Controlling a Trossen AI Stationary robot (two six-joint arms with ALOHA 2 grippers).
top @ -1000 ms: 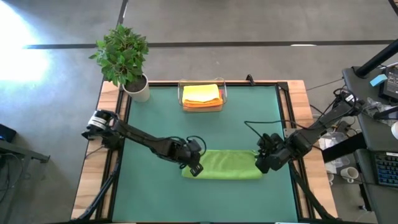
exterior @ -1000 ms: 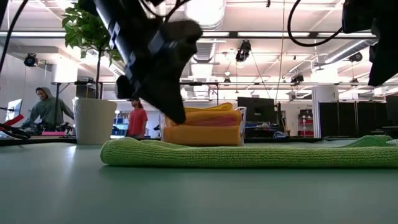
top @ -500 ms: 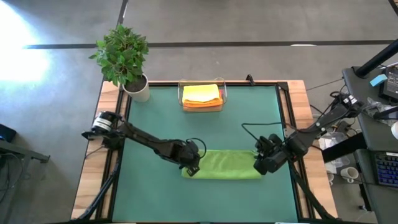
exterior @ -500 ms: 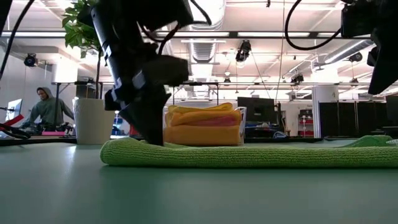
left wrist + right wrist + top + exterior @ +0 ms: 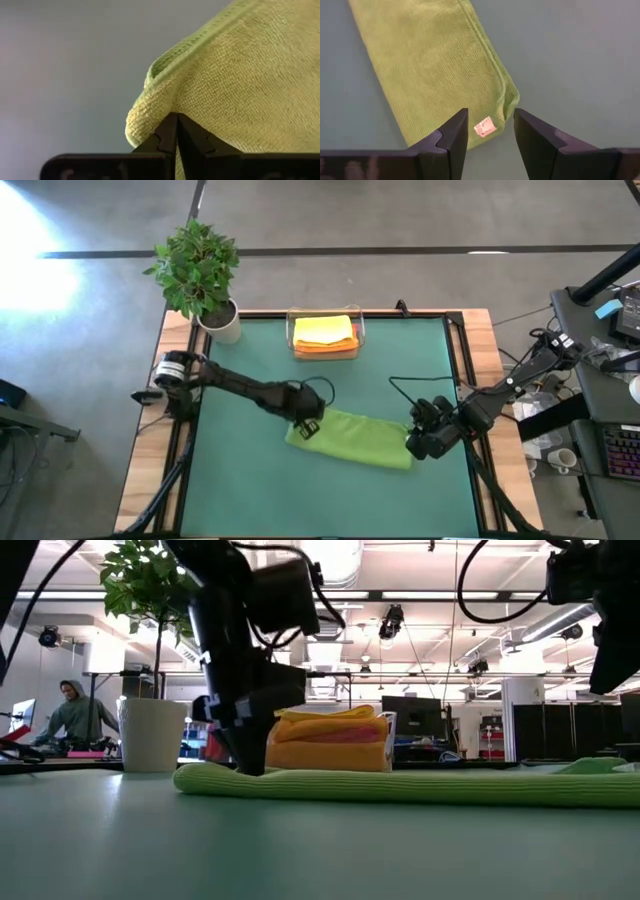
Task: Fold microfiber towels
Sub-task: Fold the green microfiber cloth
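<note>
A green microfiber towel (image 5: 355, 442), folded into a long strip, lies slanted on the dark green mat (image 5: 250, 490). My left gripper (image 5: 306, 427) is shut at the strip's left end, its tips down at the cloth (image 5: 245, 762). My right gripper (image 5: 418, 446) hangs open above the strip's right end. In the right wrist view its fingers (image 5: 450, 137) stand on either side of the corner with the white label (image 5: 485, 126), clear of the cloth. Folded yellow and orange towels (image 5: 323, 333) lie stacked in the clear tray (image 5: 360, 330) at the far edge. My left gripper presses on the green towel at its left end, at the rounded folded corner (image 5: 150, 117), with its two shut fingertips (image 5: 167, 130). The fingers come from above, slanting steeply down. The towel lies flat on the mat.
A potted plant (image 5: 205, 275) in a white pot stands at the far left corner. Bare mat lies in front of the towel and between it and the tray. People (image 5: 75, 715) show in the room beyond the table.
My left gripper has come down at the towel's left end and gone toward the far edge, drawing that end along the mat. The strip has turned from lying straight across to slanting; its right end has stayed about where it was.
</note>
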